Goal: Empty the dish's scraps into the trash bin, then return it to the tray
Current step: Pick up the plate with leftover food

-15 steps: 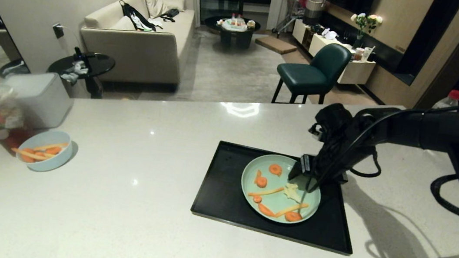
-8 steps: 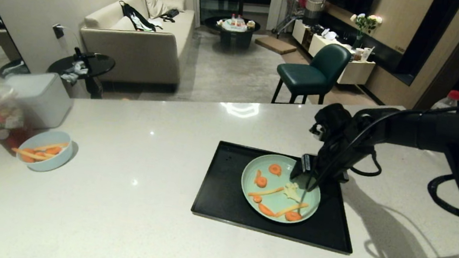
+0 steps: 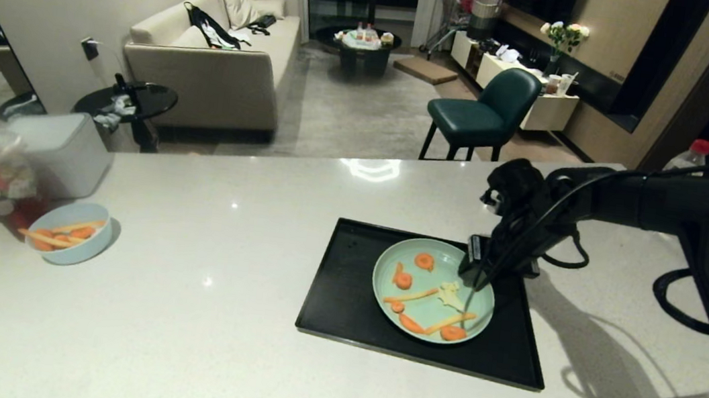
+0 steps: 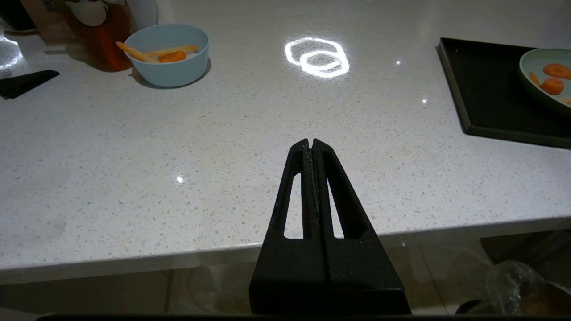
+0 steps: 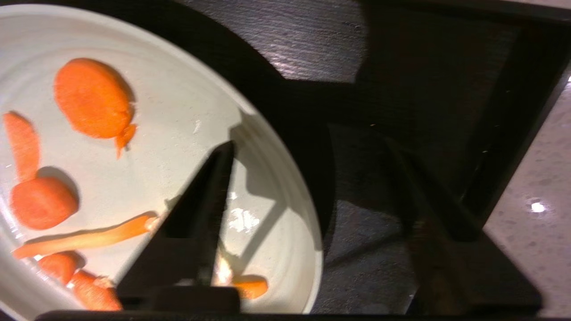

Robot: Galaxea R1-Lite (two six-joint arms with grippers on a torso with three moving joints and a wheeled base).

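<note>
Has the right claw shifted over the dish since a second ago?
Yes: the right claw has edged toward the dish rim on the robot's right, judged against the tray.

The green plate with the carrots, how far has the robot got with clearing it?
Nothing is done yet: the scraps all lie on the dish, which sits on the black tray. In hand: the right pincer straddles the dish's rim, one finger over the plate, one outside, not yet clamped. The left pincer rests shut, off to the side. Left: lift, tip into the bin, return.
</note>
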